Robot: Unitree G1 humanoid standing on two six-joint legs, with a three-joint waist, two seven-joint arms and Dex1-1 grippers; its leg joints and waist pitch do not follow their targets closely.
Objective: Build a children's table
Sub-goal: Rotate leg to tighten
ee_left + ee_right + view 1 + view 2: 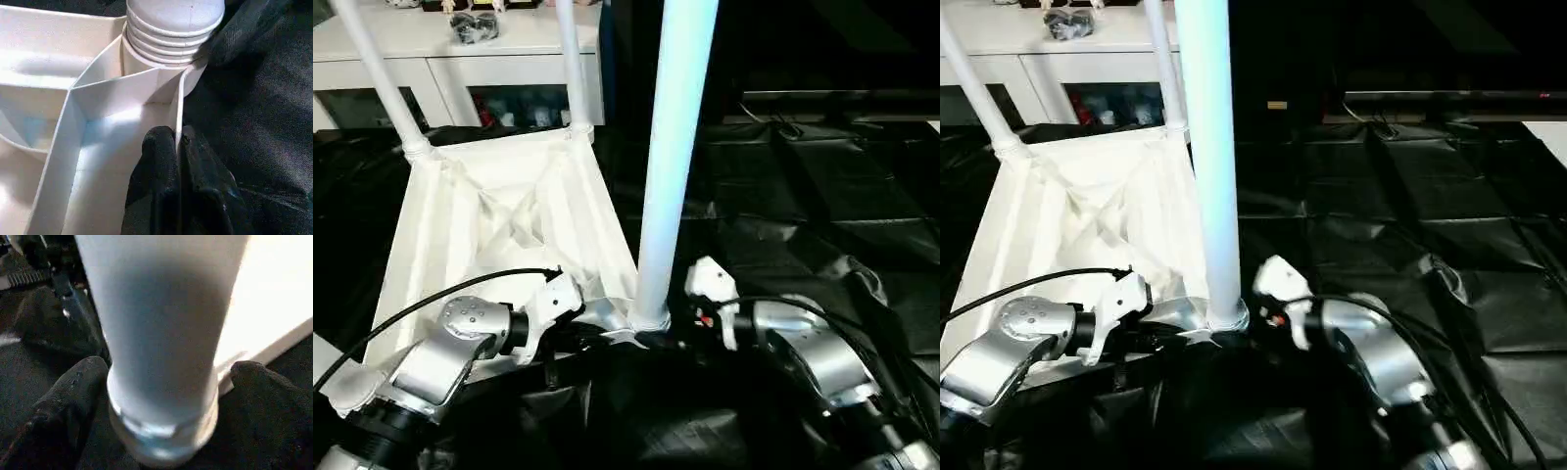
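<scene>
The white tabletop (499,225) lies upside down on a black sheet, ribbed underside up. Two white legs stand in its far corner sockets, one on the left (382,78) and one on the right (570,69). A third leg (671,157) stands upright in the near right socket (161,58). My left gripper (178,147) is shut on the thin rim wall of the tabletop just beside that socket. My right gripper (164,382) is open, with one black finger (73,396) on either side of the third leg's base (161,431).
A white cabinet (460,49) with glass doors stands behind the tabletop, a small dark object (475,26) on top of it. The crinkled black sheet (803,196) covers the surface to the right. Black cables (431,299) arc over both silver forearms.
</scene>
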